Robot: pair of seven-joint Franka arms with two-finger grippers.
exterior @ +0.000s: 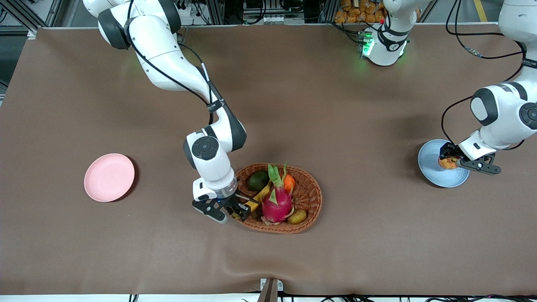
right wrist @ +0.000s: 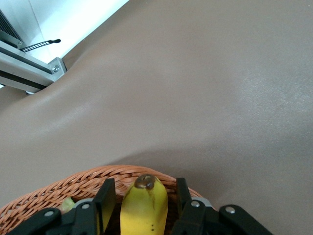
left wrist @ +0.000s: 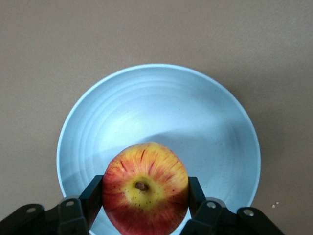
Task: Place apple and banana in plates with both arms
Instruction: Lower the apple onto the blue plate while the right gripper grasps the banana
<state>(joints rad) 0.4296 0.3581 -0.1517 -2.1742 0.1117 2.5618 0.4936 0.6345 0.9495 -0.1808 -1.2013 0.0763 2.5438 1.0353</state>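
The apple (exterior: 447, 163), red with yellow mottling, is held in my left gripper (exterior: 448, 161) just over the light blue plate (exterior: 428, 161) at the left arm's end of the table. In the left wrist view the fingers (left wrist: 93, 196) press both sides of the apple (left wrist: 145, 186) above the blue plate (left wrist: 161, 112). My right gripper (exterior: 242, 210) is low at the wicker basket's rim. It is open, its jaws either side of the banana's dark tip with small gaps (right wrist: 145, 196). The banana (exterior: 262, 193) lies in the basket. The pink plate (exterior: 109, 177) holds nothing.
The brown wicker basket (exterior: 310, 184) also holds a pink dragon fruit (exterior: 277, 203), a dark green fruit (exterior: 258, 180), an orange tangerine (exterior: 289, 182) and a brownish oval fruit (exterior: 297, 217). A metal bracket (exterior: 270, 289) sits at the table's near edge.
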